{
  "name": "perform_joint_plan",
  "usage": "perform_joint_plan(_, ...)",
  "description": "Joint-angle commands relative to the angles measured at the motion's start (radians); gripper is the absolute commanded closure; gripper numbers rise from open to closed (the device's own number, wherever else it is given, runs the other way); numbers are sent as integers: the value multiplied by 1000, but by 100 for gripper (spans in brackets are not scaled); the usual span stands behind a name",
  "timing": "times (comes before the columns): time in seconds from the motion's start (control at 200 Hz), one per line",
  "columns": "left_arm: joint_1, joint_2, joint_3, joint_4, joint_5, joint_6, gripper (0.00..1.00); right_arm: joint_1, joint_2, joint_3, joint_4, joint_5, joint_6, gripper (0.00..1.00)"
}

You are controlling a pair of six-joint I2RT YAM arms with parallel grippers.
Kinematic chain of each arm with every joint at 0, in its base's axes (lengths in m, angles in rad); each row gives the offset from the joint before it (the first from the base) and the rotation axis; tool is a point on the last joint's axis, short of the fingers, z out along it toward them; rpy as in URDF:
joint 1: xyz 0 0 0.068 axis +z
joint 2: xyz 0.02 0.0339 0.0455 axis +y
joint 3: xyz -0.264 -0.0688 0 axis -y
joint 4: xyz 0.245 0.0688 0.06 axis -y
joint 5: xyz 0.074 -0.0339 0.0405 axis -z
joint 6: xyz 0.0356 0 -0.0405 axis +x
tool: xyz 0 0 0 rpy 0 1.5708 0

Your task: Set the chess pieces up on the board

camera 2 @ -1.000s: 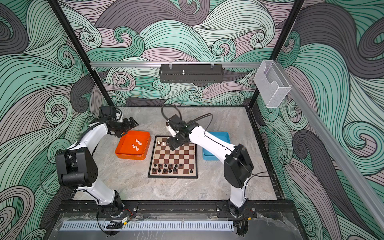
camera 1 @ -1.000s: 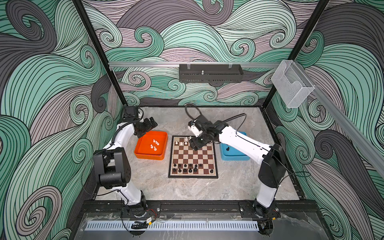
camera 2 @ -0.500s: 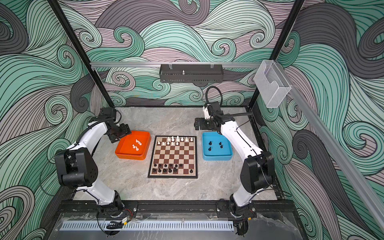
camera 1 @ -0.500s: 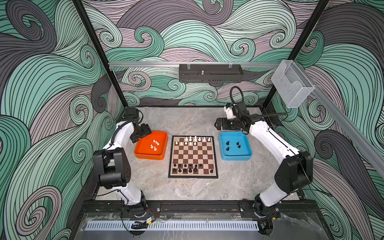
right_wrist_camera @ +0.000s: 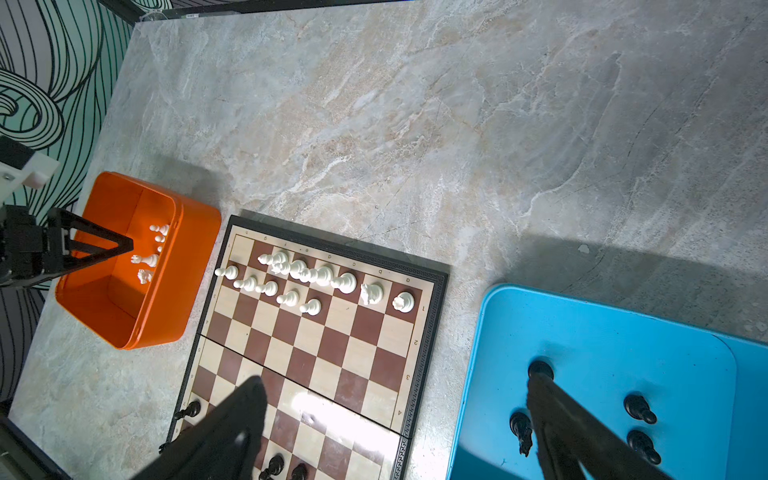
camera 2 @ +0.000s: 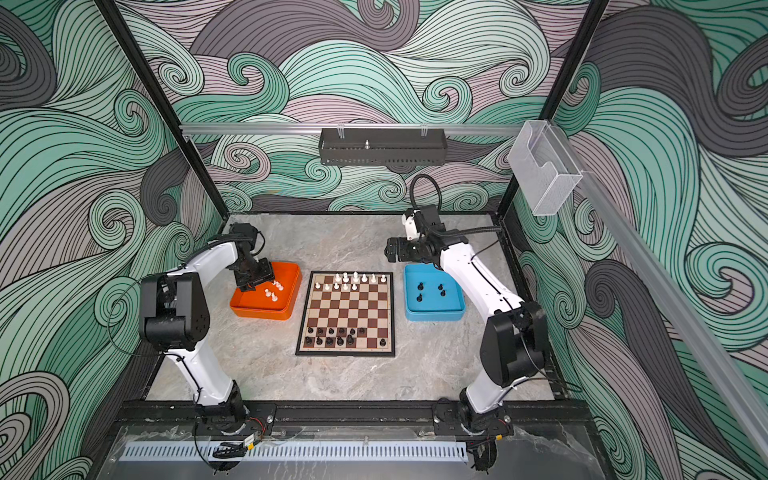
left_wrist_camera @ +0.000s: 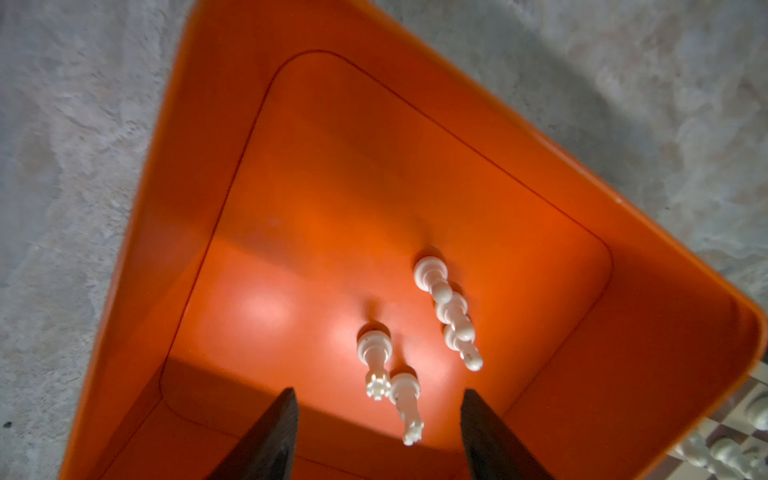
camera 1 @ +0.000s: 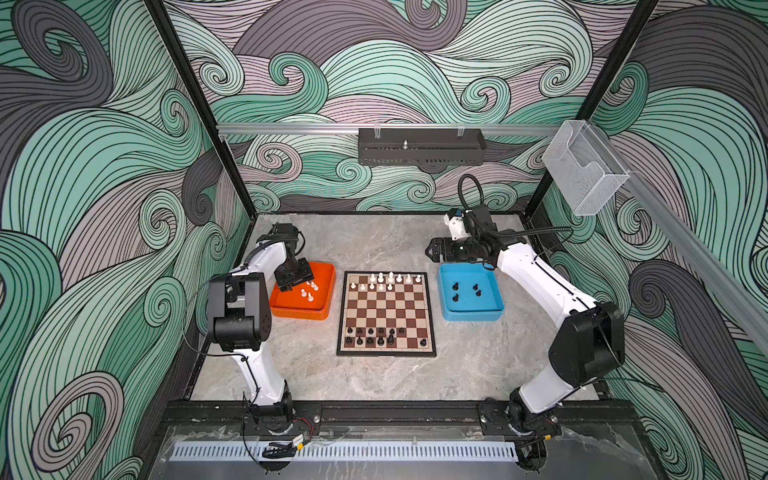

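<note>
**Chess setup partway there, both grippers empty**

So the board [camera 1: 386, 309] sits flat in the middle of the marble table [camera 1: 374, 245] in both top views. The orange tray [camera 1: 301, 313] is just to its left and the blue tray [camera 1: 473, 314] just to its right.

White pieces [camera 1: 386, 281] fill part of the two rows along the board's upper edge. Black pieces [camera 1: 376, 336] fill part of the two rows along its lower edge. Plenty of squares in those rows are bare.

The left gripper [camera 1: 291, 286] is dipped into the upper left corner of the orange tray. In the left wrist view its two dark fingers [left_wrist_camera: 276, 432] stand partly apart and have hold of nothing. Five loose white pieces are on the tray floor in front of them. Three sit in a tight line, and the other two sit closer to the fingers without touching them.

The right gripper [camera 1: 432, 251] hangs above the table by the blue tray's upper left corner. Its jaws are spread wide and it's carrying nothing. Four black pieces stand in that tray, spaced apart from each other.
</note>
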Motion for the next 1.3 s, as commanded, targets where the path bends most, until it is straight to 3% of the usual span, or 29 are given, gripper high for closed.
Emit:
perform_joint_plan(0.0,-12,23,46,-12,-35,11,40,-13,20,-18,6,-7,-7,4)
perform_joint_plan(0.085,-21,46,60,-20,-57,20,44,-18,26,-18,0,-8,-6,4)
perform_joint_plan(0.185,-24,64,68,-29,-68,21,59,-21,30,-16,-5,-8,-7,4)
perform_joint_plan(0.48,-36,92,59,-19,-78,35,59,-28,49,-4,-23,-20,-3,5)
perform_joint_plan(0.55,-36,95,60,-17,-80,36,66,-28,54,2,-26,-21,-3,6)
perform_joint_plan(1.066,-44,100,46,-22,-83,46,67,-29,66,4,-36,-20,-1,6)
perform_joint_plan(1.141,-47,100,44,-21,-85,48,75,-29,66,3,-37,-21,-1,6)
perform_joint_plan(1.296,-54,106,47,-29,-86,48,75,-29,65,7,-42,-24,-1,6)
